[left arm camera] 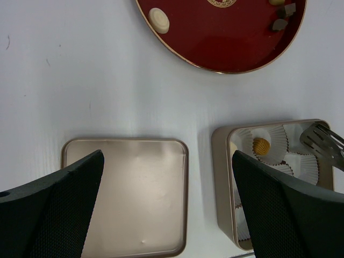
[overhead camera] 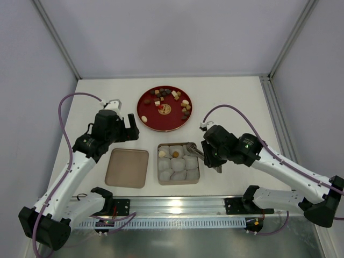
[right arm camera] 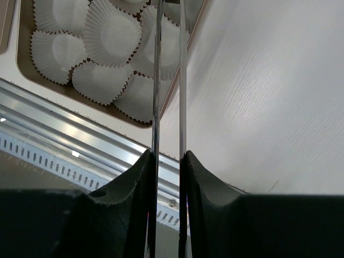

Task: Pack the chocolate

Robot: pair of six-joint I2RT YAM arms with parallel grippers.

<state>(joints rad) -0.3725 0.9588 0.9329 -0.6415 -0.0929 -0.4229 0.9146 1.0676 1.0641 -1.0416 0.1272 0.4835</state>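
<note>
Right wrist view: right gripper clamps steel tongs over square gold tin; left wrist view: left gripper gapes wide. Seat each brown or cream chocolate squarely in an empty white paper cup

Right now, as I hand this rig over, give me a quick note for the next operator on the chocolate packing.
Claws: the left claw is open and empty, above the table near the lid. The right claw is shut on the tongs, whose tips hang over the far right corner of the tin.
Things: most chocolates lie on the red plate; two sit in paper cups in the tin's far row.
Done: two packed.
Left: the rest go into the free cups; the lid is off.
</note>
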